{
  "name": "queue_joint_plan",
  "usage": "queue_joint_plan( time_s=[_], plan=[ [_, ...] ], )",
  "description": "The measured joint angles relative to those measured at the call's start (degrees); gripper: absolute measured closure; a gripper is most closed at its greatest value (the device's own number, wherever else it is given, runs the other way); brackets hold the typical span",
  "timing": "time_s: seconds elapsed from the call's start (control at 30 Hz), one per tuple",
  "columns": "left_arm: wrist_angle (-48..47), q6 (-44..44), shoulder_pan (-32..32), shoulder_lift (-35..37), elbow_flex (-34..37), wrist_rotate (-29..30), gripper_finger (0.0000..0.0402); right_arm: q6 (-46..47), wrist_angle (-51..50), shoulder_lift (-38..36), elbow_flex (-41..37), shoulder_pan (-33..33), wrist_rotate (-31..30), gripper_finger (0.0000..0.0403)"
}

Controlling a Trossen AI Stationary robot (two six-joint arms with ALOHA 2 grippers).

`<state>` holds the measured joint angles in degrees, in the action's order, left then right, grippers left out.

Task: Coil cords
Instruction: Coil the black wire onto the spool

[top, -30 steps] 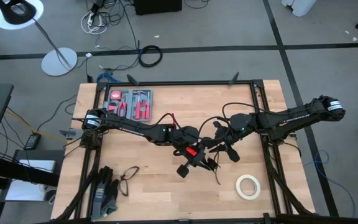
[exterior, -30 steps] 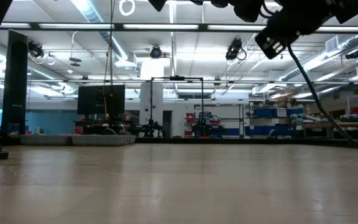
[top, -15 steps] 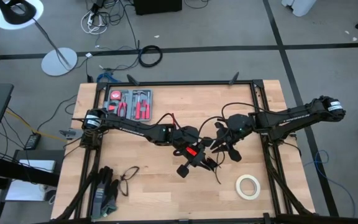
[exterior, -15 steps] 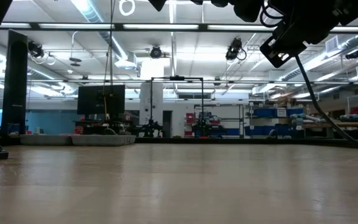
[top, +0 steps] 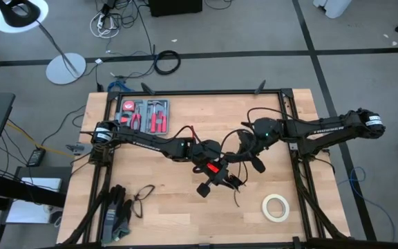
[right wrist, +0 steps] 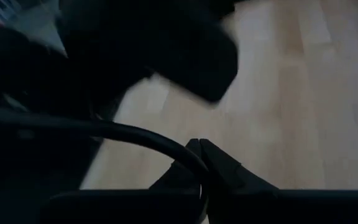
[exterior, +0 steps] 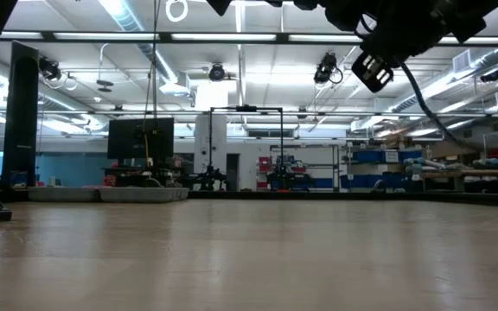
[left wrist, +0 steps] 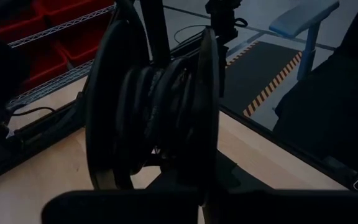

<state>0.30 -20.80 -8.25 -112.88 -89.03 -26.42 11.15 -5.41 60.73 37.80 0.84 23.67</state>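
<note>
The cord is a thin black cable. Several of its loops (left wrist: 163, 106) stand bunched upright in my left gripper (top: 216, 176), which is shut on them over the middle of the table. A free stretch (right wrist: 135, 134) runs to my right gripper (top: 249, 160), just right of the left one and shut on it. A loose tail (top: 238, 197) hangs toward the table. In the low view my chunky black right gripper (exterior: 373, 69) hangs high above the tabletop. My left gripper holds the bundle of loops (left wrist: 166, 137) between its fingers. The loops stand upright, side by side, lifted clear of the table. My right gripper pinches a single strand of the cord (right wrist: 188, 160) at its fingertips (right wrist: 219, 163). The strand curves away from them, lifted clear of the wood.
A case of red-handled tools (top: 144, 115) lies at the far left. A cream tape roll (top: 276, 206) sits near the right front. Dark gloves (top: 118, 213) and a small black loop (top: 142, 196) lie at the near left. Black frame rails (top: 286, 104) edge the table.
My right gripper has shut on the cord; its fingers stood apart before. The right arm has swung a little toward the table's far edge and rolled slightly. In the low view my right gripper has shifted slightly left and the tail has drawn in a little.
</note>
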Motion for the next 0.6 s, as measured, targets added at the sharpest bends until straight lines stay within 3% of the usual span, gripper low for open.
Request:
queue_joint_plan(
  time_s=[0.23,0.6],
  plan=[
    [0.32,-0.09,0.06,0.0,0.0,1.45,0.0402,1.91,3.12,2.36,0.02,0.46,0.01,0.0402],
    [2.11,-0.3,0.13,-0.02,0.11,1.11,0.0402,1.26,2.95,13.87,0.02,3.24,-0.55,0.0402]
  ],
)
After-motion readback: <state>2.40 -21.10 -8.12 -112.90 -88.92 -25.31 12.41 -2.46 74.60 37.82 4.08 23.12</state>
